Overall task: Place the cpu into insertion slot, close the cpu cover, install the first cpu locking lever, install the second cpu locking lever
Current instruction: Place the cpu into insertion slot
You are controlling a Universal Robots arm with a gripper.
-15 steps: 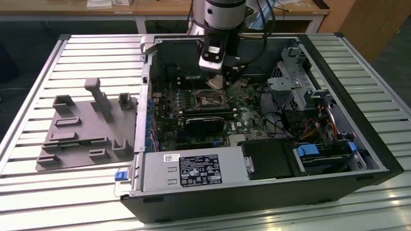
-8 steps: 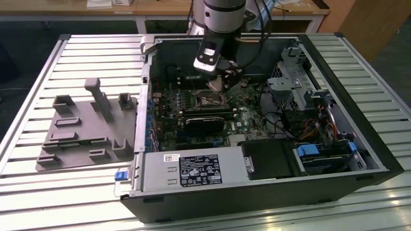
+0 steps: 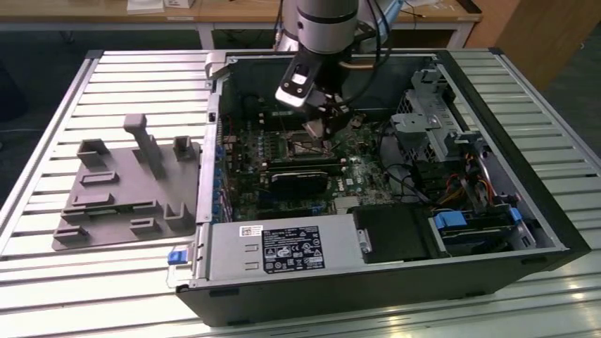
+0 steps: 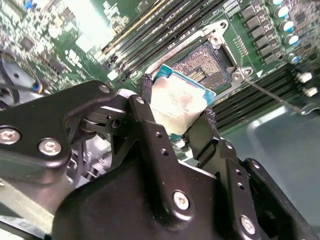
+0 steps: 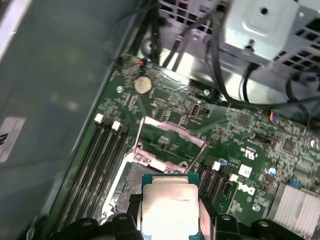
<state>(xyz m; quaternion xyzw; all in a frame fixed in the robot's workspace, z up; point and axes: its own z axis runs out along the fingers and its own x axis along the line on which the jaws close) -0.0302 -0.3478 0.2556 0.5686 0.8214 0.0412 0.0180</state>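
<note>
In the exterior view the arm (image 3: 324,21) comes down from the upper middle of the frame into an open computer case (image 3: 376,296). The case lies on a slatted surface (image 3: 75,282), with a grey moulded tray (image 3: 103,204) beside it on the exterior view's left. From here the gripper (image 3: 317,130) hangs just above the green circuit board (image 3: 362,165), but what it carries is too small to make out.

The second wrist view settles that. The two black fingers (image 4: 147,97) are spread wide on opposite edges of the cpu (image 4: 180,107), whose pale metal top faces the camera. The chip is tilted and held clear of the board. Just beyond it is the insertion slot (image 4: 205,62), bare, with its contact field exposed inside the silvery rim.

The first wrist view adds the cpu cover (image 5: 172,131). It is swung up and open on the far side of the slot, and the board shows through its window. Near it is a round coin cell (image 5: 142,85).
</note>
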